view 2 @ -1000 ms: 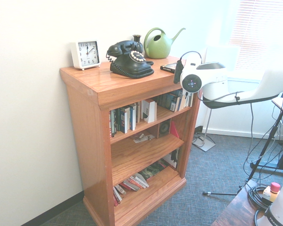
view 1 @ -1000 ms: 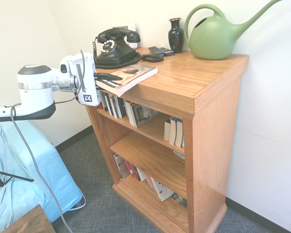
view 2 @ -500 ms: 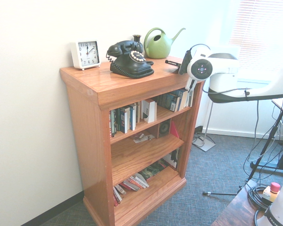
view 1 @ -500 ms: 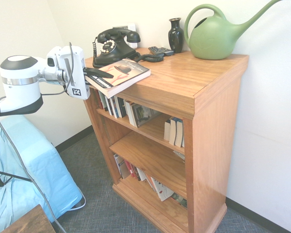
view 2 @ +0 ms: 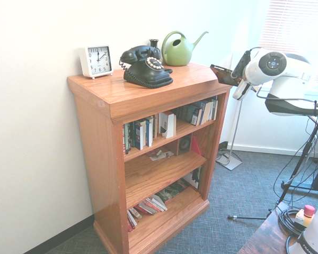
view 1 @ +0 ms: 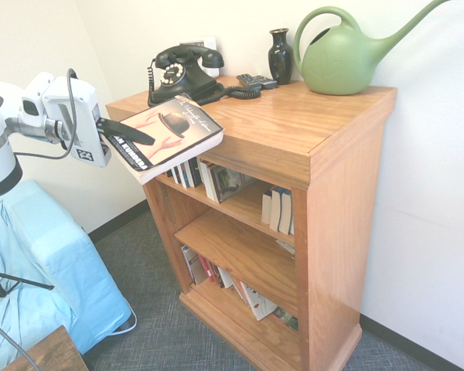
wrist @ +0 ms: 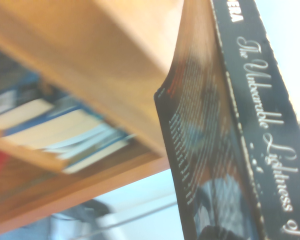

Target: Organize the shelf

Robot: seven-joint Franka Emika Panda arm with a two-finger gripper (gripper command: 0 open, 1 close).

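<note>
**Paperback Gripped at Shelf Edge**

Gripper [view 1: 145, 141]: clenched on paperback [view 1: 192, 137], one finger across the cover, near one edge. Presumably gripped there to leave most of the volume free for insertion. Held tilted, beside the top of the shelf [view 1: 344, 224], out past a front corner; contact with the wood impossible to tell. Probable step: transfer from top to an inner level. Before insertion, turn spine outward; guard against slipping or pivoting, given the off-centre grip.

On top: black telephone [view 1: 183, 83], remote [view 1: 257, 80], dark vase [view 1: 281, 58], green watering can [view 1: 340, 66] and white clock [view 2: 98, 61]. Inside, upper level: upright books [view 2: 141, 132], probably stood so for spine access. Lowest level: leaning books [view 2: 151, 205], likely for want of support.

Markings: "KUNDERA" legible on cover; "The Unbearable Lightness of" on spine, remainder cut off. On clock: numerals; brand too small to read.
</note>
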